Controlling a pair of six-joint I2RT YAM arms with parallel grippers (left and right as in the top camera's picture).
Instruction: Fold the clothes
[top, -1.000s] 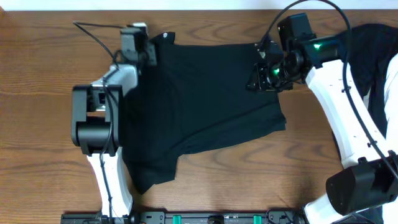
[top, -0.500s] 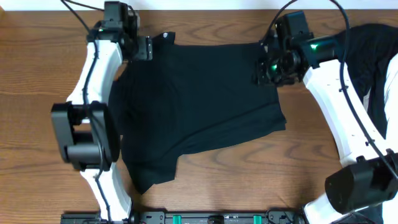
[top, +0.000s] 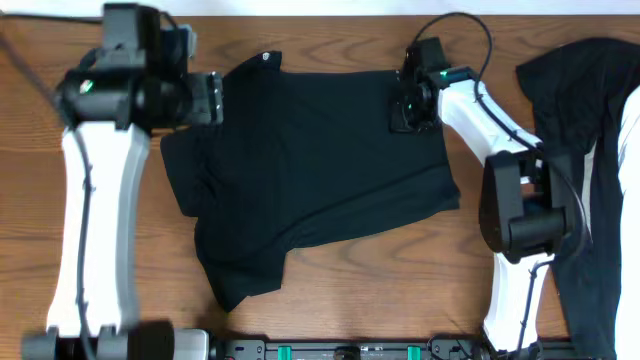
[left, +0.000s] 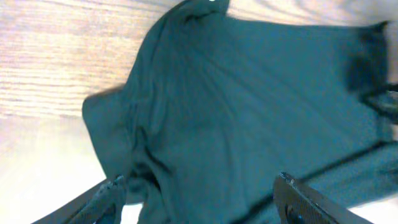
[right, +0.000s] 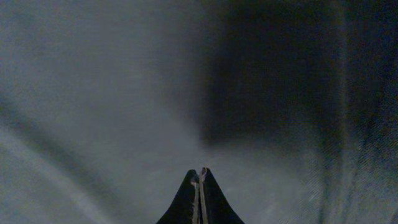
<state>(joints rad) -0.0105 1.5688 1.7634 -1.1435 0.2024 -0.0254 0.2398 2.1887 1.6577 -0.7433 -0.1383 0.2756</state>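
Swung left gripper (top: 212, 98) back, fingers spread above shirt (top: 320, 160); shut right gripper (right: 200, 177) fingers together over it; 0 folds done.

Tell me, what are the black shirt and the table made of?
The black shirt looks like soft, matte knit cloth, maybe cotton: it lies limp with wrinkles. The table looks like wood, or a wood-look top: brown grain streaks, smooth surface.

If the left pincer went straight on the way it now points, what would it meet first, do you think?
Probably the black garment: the open left pincer aims at its cloth with nothing between, though the depth is unclear.
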